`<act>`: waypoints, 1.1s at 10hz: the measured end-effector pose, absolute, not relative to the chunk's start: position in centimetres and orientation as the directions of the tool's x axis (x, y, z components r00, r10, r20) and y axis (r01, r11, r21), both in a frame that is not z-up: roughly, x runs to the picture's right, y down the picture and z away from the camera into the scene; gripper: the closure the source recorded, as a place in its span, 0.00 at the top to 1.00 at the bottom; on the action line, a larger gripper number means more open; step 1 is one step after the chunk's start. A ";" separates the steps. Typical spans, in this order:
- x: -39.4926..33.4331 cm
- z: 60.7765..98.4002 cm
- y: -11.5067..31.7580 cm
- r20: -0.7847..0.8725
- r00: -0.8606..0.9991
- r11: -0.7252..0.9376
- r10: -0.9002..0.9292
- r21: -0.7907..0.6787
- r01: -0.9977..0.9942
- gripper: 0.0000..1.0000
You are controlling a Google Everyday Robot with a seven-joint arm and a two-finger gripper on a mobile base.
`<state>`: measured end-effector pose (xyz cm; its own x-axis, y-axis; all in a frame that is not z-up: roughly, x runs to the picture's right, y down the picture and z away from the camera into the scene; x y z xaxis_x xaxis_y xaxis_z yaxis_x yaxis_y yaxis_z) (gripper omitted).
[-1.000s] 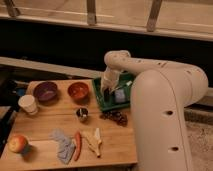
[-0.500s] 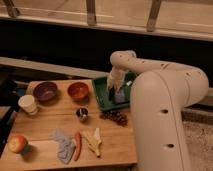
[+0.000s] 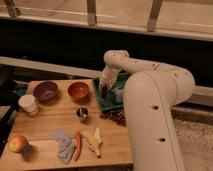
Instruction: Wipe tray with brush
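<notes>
The dark green tray (image 3: 103, 99) sits at the table's back right, partly hidden by my white arm. My gripper (image 3: 106, 85) reaches down over the tray, its tip low above the tray's inside. I cannot make out a brush. A pale blue object (image 3: 119, 95) lies in the tray beside the arm.
A purple bowl (image 3: 46, 91) and an orange bowl (image 3: 79, 90) stand left of the tray. A white cup (image 3: 28, 104), a small metal cup (image 3: 82, 114), dark grapes (image 3: 115, 117), an apple (image 3: 17, 144), a grey cloth (image 3: 63, 143), a carrot (image 3: 77, 145) and a banana (image 3: 94, 141) lie on the wooden table (image 3: 45, 125).
The gripper has shifted slightly to the left and back over the tray. Nothing else on the table has moved.
</notes>
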<state>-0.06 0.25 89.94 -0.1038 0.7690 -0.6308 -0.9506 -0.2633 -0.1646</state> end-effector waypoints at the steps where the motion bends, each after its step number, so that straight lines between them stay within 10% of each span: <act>1: -0.5 89.2 1.0 -0.636 -0.090 -0.256 0.766 -0.174 -0.951 0.00; 11: 1.8 89.4 0.6 -0.663 -0.138 -0.287 0.735 -0.120 -0.951 0.00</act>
<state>1.77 0.63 89.39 -0.1378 0.7355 -0.6634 -0.9505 -0.2865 -0.1202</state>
